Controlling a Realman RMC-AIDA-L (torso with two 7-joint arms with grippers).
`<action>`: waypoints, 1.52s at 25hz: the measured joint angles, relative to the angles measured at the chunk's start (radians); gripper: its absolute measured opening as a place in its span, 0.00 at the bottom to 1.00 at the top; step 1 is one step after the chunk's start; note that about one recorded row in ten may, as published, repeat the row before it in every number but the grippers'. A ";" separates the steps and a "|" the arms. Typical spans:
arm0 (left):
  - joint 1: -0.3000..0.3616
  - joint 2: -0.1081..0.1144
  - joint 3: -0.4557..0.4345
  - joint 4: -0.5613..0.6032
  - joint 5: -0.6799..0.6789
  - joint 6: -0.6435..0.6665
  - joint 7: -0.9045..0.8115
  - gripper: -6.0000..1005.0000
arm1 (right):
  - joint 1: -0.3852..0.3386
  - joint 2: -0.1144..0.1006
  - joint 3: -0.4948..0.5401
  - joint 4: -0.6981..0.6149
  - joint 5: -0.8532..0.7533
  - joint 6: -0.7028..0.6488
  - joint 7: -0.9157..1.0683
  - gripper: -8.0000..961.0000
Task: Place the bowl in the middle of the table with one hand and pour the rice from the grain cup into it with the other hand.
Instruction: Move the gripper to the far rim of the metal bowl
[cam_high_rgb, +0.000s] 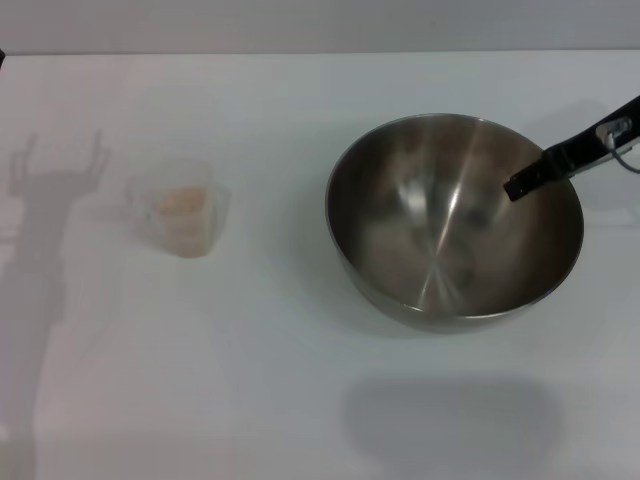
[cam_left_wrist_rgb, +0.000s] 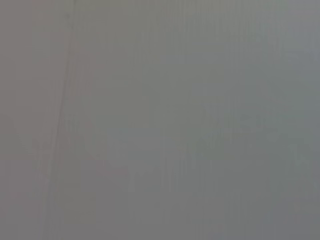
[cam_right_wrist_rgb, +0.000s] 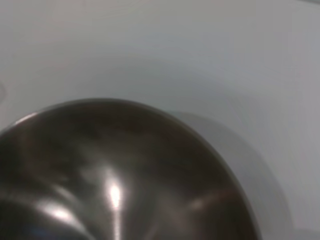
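Two steps open: bowl (cam_high_rgb: 455, 225) under right pincer (cam_high_rgb: 522, 183) (grip unclear), right of centre on surface (cam_high_rgb: 300, 400); far left, cup (cam_high_rgb: 178, 208) holds rice (cam_high_rgb: 182, 201), unpoured.

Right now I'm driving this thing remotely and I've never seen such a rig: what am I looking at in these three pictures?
It is a two-armed robot, each arm ending in a claw. The big picture is from its head camera, looking down at the white table. On the robot's right sits a large steel bowl, with no rice in it. A dark finger of the right claw reaches in over the bowl's rim; whether it grips the rim cannot be told. To the robot's left stands the small clear grain cup with the rice inside. The left claw is not in sight; only a shadow falls there. The right wrist camera looks into the bowl. The left wrist camera shows only a blank grey surface.
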 joint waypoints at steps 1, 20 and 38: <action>0.001 0.000 -0.001 0.000 0.000 0.000 0.000 0.85 | 0.001 0.000 0.001 0.010 0.000 -0.004 -0.001 0.77; -0.001 0.000 -0.014 0.000 0.000 0.000 0.000 0.85 | 0.000 0.003 0.006 0.039 0.005 -0.018 -0.009 0.10; -0.002 0.001 -0.020 -0.007 0.003 0.000 0.000 0.84 | -0.010 0.005 0.086 0.050 0.187 -0.066 -0.104 0.06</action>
